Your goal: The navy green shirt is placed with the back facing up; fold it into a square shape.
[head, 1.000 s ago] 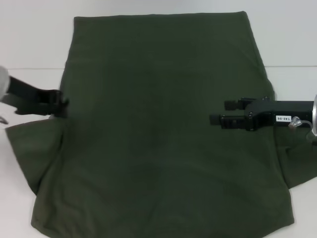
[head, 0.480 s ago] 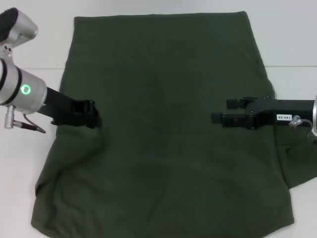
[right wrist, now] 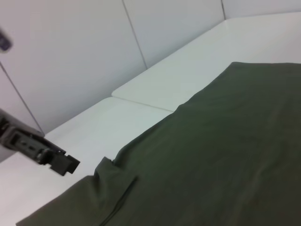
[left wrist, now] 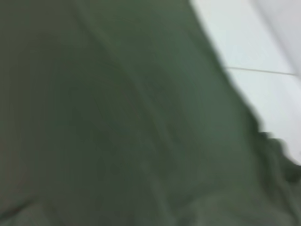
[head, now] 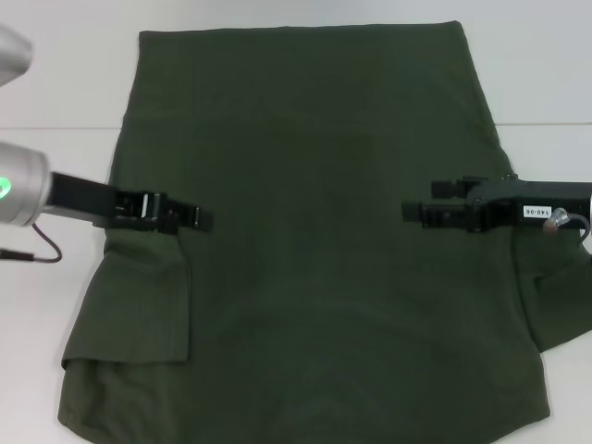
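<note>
Dark olive-green cloth covers most of the white table [head: 55, 74]: the large short-sleeved navy green shirt [head: 314, 231] lies spread with its plain back up, its left sleeve [head: 139, 310] already turned in over the body as a flat flap. The left gripper [head: 190, 218] reaches in low over that flap's upper edge, and the right gripper [head: 421, 213] reaches in from the opposite side above the cloth, near the unfolded right sleeve [head: 555, 296]. The right claw is not pinching fabric and stands wide open; whether the left one is pinching fabric or standing apart I cannot tell, as its fingers show only as dark bars. The step in hand looks to be folding the sides inward. To do it well, the left flap's crease should run straight and parallel to the shirt's side edge, and the right sleeve should be carried in to match, with both layers taken in the pinch so that nothing bunches underneath.
</note>
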